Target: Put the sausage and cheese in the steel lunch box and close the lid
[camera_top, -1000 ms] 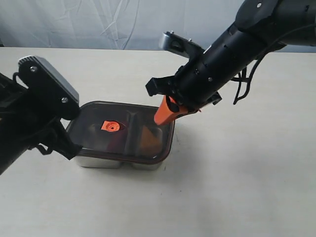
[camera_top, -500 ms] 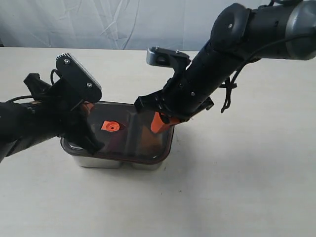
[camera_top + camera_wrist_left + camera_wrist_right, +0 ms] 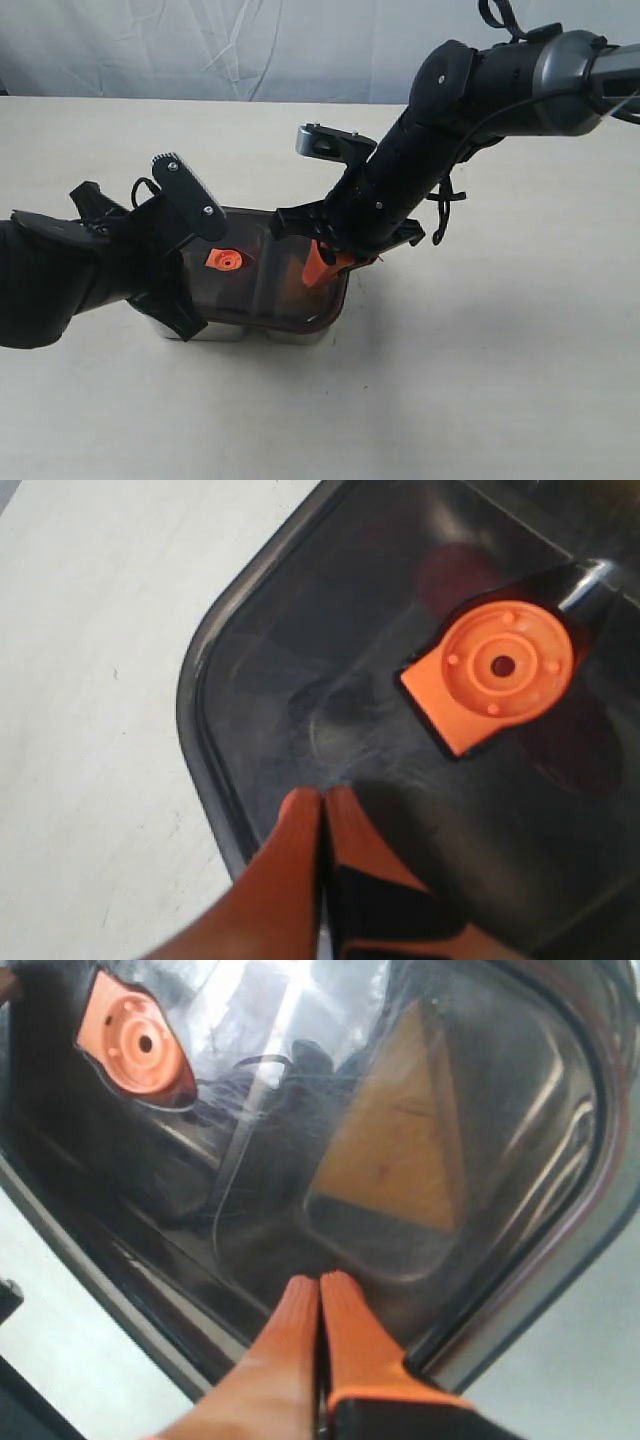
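Note:
The dark smoky lid (image 3: 255,275) lies on the steel lunch box (image 3: 240,331), its orange valve (image 3: 224,259) near the middle. Through the lid the yellow-orange cheese (image 3: 395,1150) shows in one compartment, and a dim red shape, the sausage (image 3: 455,570), shows beside the valve (image 3: 495,670). My left gripper (image 3: 322,798) is shut, its tips resting on the lid (image 3: 300,630) near a rounded corner. My right gripper (image 3: 319,1282) is shut too, tips down on the lid (image 3: 480,1080) over the cheese side, near the box's rim (image 3: 560,1290). In the exterior view the right gripper (image 3: 312,276) presses the lid's right part.
The box stands on a pale table (image 3: 480,380). A wrinkled grey cloth (image 3: 200,45) hangs behind the table. Both black arms lean in over the box from either side.
Both arms have come down toward the lid. The left gripper moved from the box's left edge onto the lid; the right gripper's tips sank lower and leftward onto it.

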### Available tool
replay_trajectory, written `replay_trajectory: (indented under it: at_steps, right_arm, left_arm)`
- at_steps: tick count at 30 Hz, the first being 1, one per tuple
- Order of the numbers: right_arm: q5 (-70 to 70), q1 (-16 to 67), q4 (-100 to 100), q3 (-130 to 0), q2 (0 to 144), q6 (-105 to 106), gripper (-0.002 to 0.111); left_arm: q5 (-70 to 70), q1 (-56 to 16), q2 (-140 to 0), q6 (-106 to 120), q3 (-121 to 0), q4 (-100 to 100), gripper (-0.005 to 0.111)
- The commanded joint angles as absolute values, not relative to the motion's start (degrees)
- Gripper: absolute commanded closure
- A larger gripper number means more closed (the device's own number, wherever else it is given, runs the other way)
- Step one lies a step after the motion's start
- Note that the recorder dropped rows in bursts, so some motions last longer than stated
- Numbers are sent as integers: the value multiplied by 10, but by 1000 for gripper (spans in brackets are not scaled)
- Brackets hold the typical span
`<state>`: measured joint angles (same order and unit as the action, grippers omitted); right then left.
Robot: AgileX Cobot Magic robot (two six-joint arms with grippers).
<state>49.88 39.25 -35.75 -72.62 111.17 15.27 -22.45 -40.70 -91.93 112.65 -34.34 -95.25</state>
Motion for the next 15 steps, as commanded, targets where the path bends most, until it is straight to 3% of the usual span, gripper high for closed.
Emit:
replay_trajectory:
  at_steps: [1, 15]
  right_arm:
    - [457, 395, -312, -717, 1132, 142, 109]
    - [430, 395, -220, -717, 1123, 75, 109]
  left_arm:
    - [-176, -405, -956, 1127, -322, -999, 107]
    - [-165, -407, -956, 1127, -322, -999, 107]
